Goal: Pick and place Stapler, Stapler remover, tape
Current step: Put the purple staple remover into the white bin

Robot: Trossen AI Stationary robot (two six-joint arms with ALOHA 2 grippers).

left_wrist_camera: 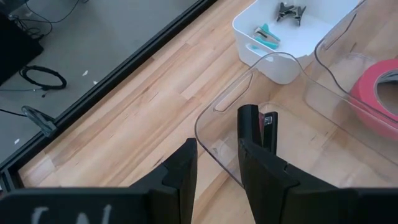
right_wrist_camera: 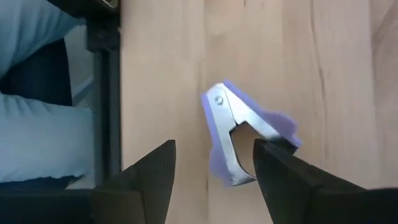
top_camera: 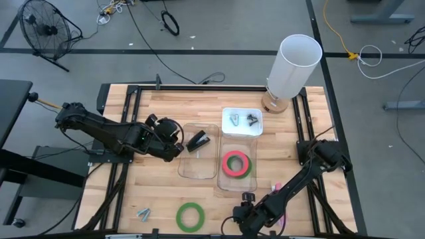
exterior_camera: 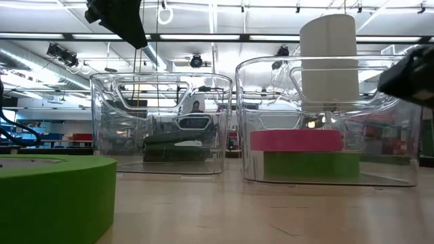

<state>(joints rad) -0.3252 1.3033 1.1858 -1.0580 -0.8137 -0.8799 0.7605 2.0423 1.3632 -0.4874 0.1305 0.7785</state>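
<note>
Green tape (exterior_camera: 47,196) fills the low view's foreground, a flat ring lying on the wooden table (top_camera: 159,192) in front of the two clear bins. Inside the right-hand clear bin (top_camera: 237,190), a red-pink roll (top_camera: 236,163) sits stacked on a second green roll (exterior_camera: 308,165), both flat with wide open centres. A black stapler (top_camera: 198,141) lies in the neighbouring clear bin (top_camera: 197,174), just beside the left gripper (top_camera: 174,147), whose fingers (left_wrist_camera: 186,168) stand slightly apart over that bin's rim, pinching nothing. Beyond both bins, a white tray (top_camera: 242,131) holds two staple removers, one teal (left_wrist_camera: 267,36), one dark (left_wrist_camera: 291,10). Near the table's front edge, in front of the right-hand clear bin, the right gripper (right_wrist_camera: 214,165) hangs with its fingers spread over a purple staple remover (right_wrist_camera: 239,134), which lies flat between them, metal jaws gaping, not gripped. Another small remover (top_camera: 143,214) lies left of the loose green ring. A white cylinder (top_camera: 292,66) stands behind the tray.
</note>
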